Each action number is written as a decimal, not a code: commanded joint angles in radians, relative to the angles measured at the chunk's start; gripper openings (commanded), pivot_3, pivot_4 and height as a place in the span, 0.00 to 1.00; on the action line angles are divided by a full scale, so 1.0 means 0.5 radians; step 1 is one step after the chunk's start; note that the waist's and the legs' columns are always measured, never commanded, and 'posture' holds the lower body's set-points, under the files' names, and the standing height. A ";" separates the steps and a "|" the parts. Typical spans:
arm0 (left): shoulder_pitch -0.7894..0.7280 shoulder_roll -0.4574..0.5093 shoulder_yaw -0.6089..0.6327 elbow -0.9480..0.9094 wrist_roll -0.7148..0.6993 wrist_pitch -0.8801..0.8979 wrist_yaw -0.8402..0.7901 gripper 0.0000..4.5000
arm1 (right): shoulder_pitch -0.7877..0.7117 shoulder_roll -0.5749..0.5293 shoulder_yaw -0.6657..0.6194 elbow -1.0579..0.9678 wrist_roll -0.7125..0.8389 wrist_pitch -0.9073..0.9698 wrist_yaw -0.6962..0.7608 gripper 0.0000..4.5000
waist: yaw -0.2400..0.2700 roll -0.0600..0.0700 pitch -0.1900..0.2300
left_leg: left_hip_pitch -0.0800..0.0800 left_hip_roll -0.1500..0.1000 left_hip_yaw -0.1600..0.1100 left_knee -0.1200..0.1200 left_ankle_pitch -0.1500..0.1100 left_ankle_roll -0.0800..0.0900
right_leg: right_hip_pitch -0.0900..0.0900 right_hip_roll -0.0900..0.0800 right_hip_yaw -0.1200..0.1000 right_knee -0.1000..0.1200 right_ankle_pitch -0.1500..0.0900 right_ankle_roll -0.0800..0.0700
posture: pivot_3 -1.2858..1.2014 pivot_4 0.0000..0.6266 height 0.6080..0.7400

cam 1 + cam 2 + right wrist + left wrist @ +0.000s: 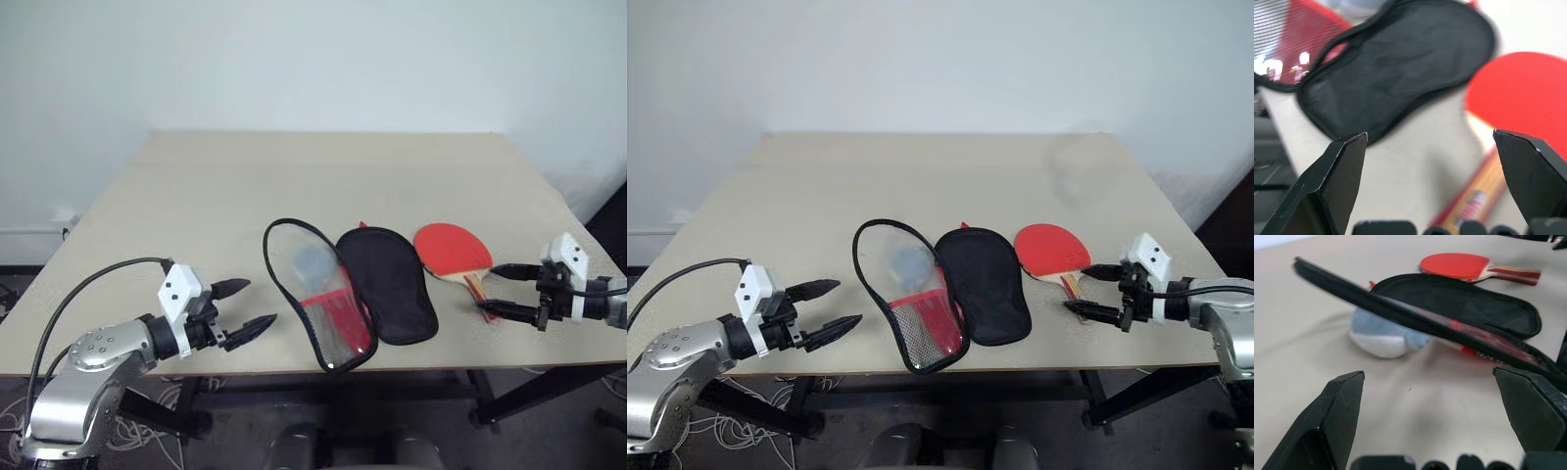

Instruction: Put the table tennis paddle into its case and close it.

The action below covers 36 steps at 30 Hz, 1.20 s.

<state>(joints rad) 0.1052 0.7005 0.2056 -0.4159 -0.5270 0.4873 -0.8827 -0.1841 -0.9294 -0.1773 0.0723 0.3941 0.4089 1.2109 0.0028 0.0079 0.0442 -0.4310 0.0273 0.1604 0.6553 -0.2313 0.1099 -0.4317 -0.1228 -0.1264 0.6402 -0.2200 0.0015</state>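
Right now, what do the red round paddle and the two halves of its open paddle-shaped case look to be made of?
Red round paddle: matte red rubber face; the handle looks like pale wood with red and black stripes, by its grain-like bands. Black case half: soft woven fabric, dull and slightly creased. See-through case half: likely clear flexible plastic with black zip trim, since the table shows through.

No words, numbers or brand names can be read anywhere. The paddle's handle [1475, 202] carries a small printed mark, too blurred to make out. The case [338, 313], lying open just beside the paddle, has a red panel on its see-through side, but no lettering on it is legible.
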 commanded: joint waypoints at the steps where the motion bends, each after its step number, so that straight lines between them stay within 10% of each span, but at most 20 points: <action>1: -0.058 -0.017 -0.035 0.016 0.019 -0.065 0.001 1.00 | -0.020 -0.036 -0.077 -0.084 0.053 0.054 -0.035 0.99 | 0.000 0.000 0.000 | 0.000 0.000 0.000 0.000 0.000 0.000 | 0.000 0.000 0.000 0.000 0.000 0.000 | 0.52 0.00 0.74; 36: -0.166 0.147 0.053 0.263 -0.006 -0.096 -0.136 1.00 | -0.076 0.280 0.058 -0.671 0.057 1.232 -1.197 0.99 | -0.004 -0.001 0.000 | -0.001 -0.001 0.001 -0.009 0.002 -0.004 | -0.005 0.000 0.001 0.000 0.000 0.000 | 0.52 0.00 0.74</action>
<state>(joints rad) 0.0468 0.7604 0.2150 -0.2774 -0.5264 0.4502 -0.9440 -0.1927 -0.7974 -0.1372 -0.2323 0.4221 0.9881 0.6445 0.0006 0.0076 0.0442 -0.4314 0.0270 0.1612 0.6506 -0.2298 0.1074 -0.4347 -0.1227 -0.1257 0.6401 -0.2201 0.0014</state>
